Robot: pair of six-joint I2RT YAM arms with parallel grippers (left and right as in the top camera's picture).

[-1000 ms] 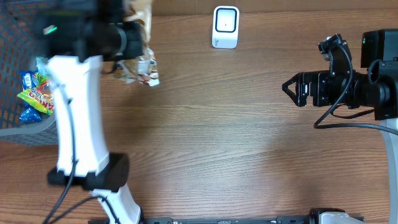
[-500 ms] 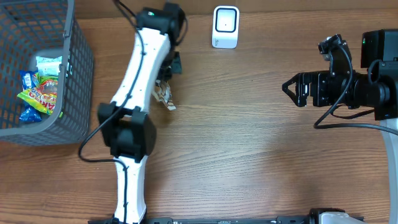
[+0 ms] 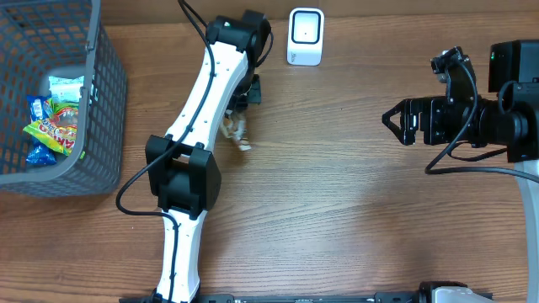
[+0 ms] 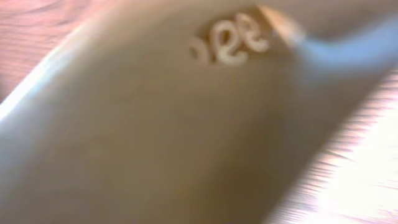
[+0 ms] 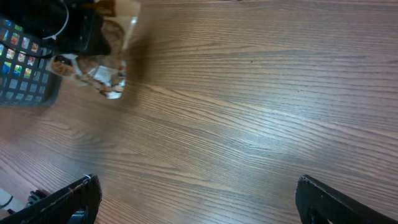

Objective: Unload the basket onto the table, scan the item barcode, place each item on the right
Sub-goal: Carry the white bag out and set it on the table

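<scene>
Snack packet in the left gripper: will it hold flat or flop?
Probably floppy: the snack packet dangles crumpled from the left gripper. Likely light, since one pinch at its edge seems to carry it. Its glossy film may slip or crinkle.

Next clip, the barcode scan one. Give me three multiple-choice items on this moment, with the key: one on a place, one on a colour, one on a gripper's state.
1. Where is the snack packet nearest the scanner?
A. on a shelf
B. held by the left gripper
C. under a towel

2. What colour is the mesh basket?
A. grey
B. red
C. yellow

3. How is the right gripper?
A. shut on a box
B. shut on a cloth
C. open and empty

Key:
1 B, the left gripper is shut on the packet, which sits below and left of the white scanner in the overhead view.
2 A, its wire walls are grey.
3 C, its fingers stand wide apart with nothing between them.
</scene>
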